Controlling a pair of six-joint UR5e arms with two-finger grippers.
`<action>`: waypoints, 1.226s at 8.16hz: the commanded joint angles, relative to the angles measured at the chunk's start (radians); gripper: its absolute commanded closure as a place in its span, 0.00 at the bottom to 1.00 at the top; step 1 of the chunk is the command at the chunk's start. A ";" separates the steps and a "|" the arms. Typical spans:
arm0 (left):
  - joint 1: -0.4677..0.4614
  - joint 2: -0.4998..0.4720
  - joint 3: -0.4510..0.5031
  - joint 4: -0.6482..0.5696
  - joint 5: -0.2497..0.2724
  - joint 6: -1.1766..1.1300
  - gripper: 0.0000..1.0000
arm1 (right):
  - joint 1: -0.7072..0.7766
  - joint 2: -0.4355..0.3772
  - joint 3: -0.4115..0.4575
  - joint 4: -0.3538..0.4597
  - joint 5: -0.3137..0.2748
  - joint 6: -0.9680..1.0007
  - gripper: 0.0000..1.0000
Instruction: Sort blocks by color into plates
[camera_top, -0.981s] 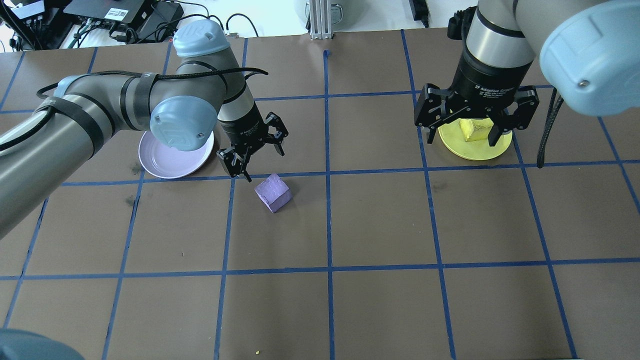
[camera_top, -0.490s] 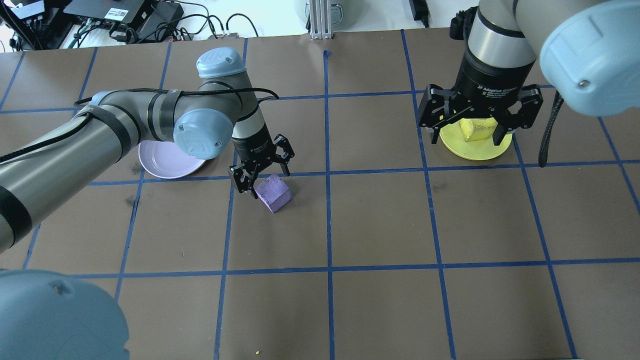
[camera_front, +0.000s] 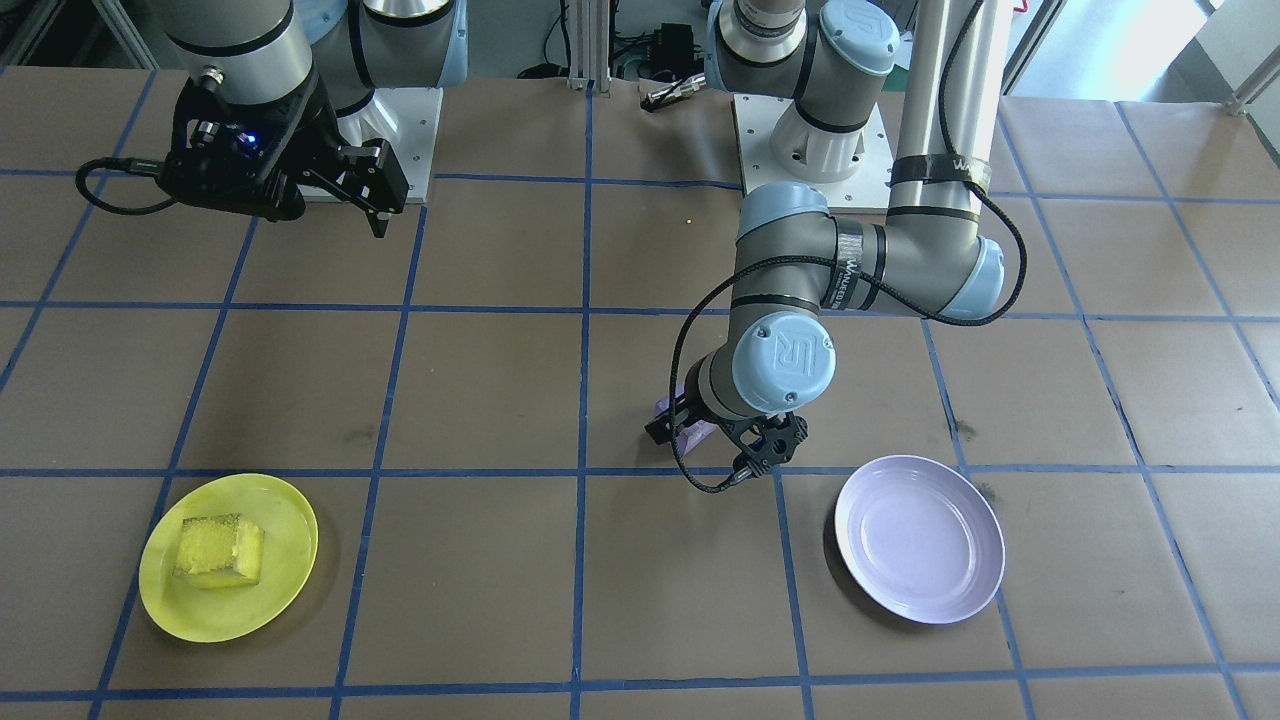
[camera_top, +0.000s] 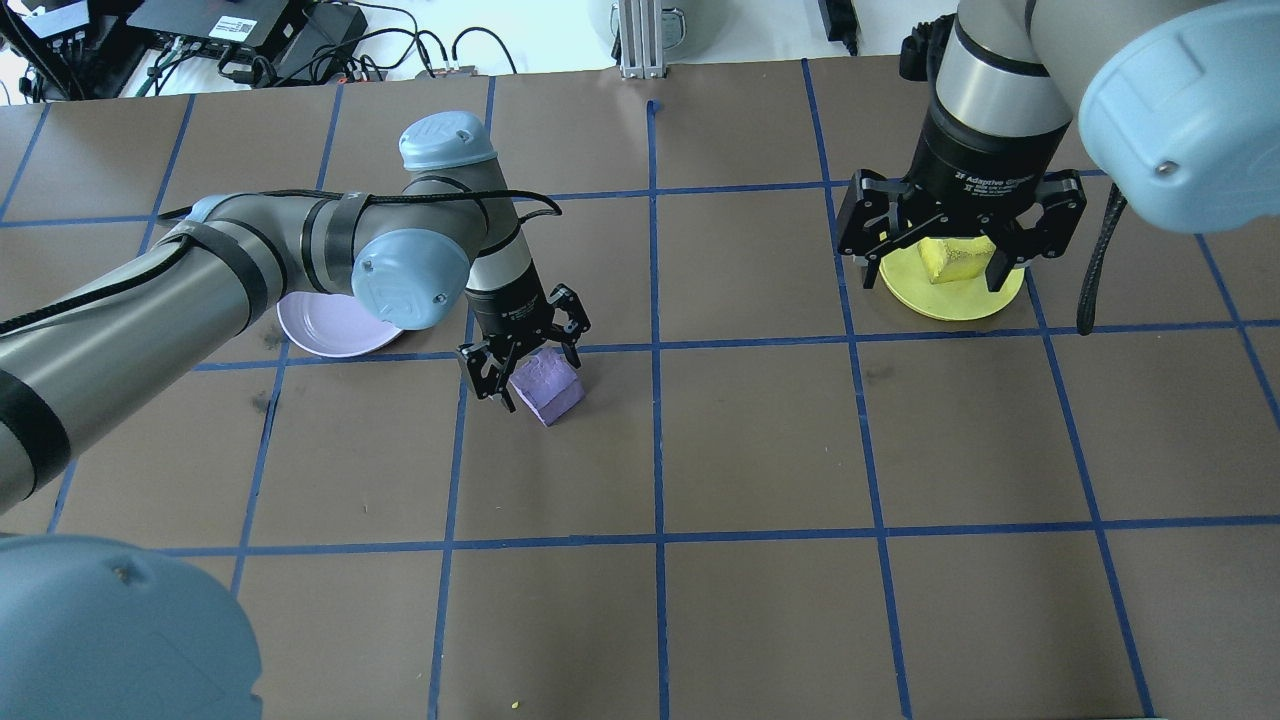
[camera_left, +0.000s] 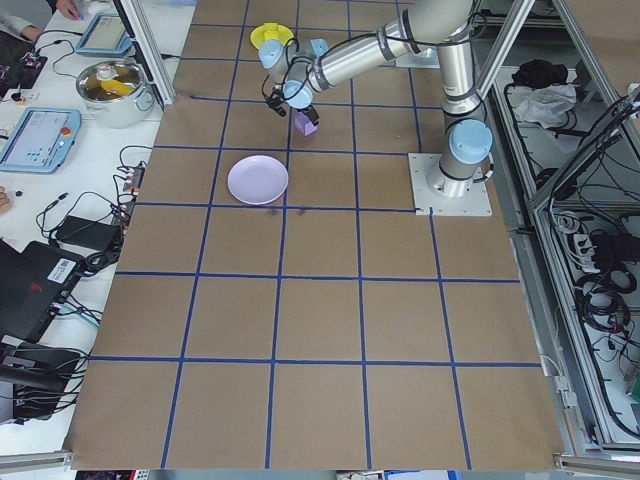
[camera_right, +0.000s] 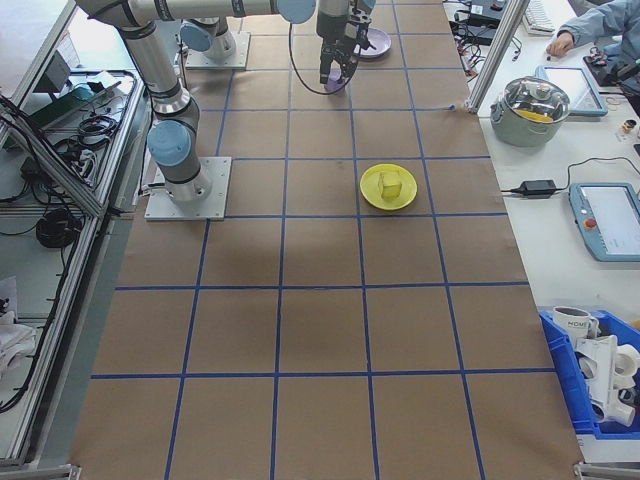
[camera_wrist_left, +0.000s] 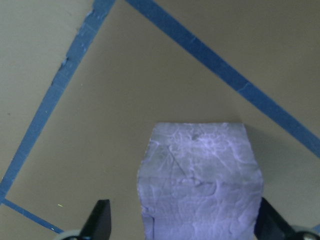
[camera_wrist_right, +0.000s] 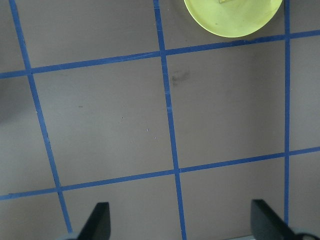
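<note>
The pale purple block (camera_top: 550, 388) rests on the brown table just right of the lavender plate (camera_top: 330, 325), which holds nothing. My left gripper (camera_top: 532, 364) is open and low over this block. In the left wrist view the block (camera_wrist_left: 200, 180) sits between the two fingertips (camera_wrist_left: 102, 220), with a gap on the left side only. The yellow block (camera_front: 218, 548) lies in the yellow plate (camera_front: 228, 605). My right gripper (camera_top: 940, 250) hangs open, high above the table, off to the side of that plate, with nothing held. The right wrist view shows only the plate's edge (camera_wrist_right: 230, 20).
Blue tape lines divide the table (camera_top: 760, 440) into squares. The two arm bases (camera_front: 810, 140) stand at the robot's side. A side bench carries a lidded pot (camera_right: 538, 108), tablets and cables. A person's arm (camera_right: 590, 25) shows at that bench.
My left gripper has come forward and down from beside the lavender plate until it straddles the purple block. The right gripper has barely moved.
</note>
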 joint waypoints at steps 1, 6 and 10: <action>-0.002 -0.032 0.005 0.010 0.009 0.030 0.11 | 0.000 0.000 0.000 0.000 0.000 0.000 0.00; 0.014 0.079 0.019 -0.058 0.018 0.097 1.00 | 0.000 0.000 0.000 -0.003 0.000 0.002 0.00; 0.101 0.181 0.136 -0.132 0.185 0.435 1.00 | -0.001 0.003 -0.001 -0.009 -0.009 0.002 0.00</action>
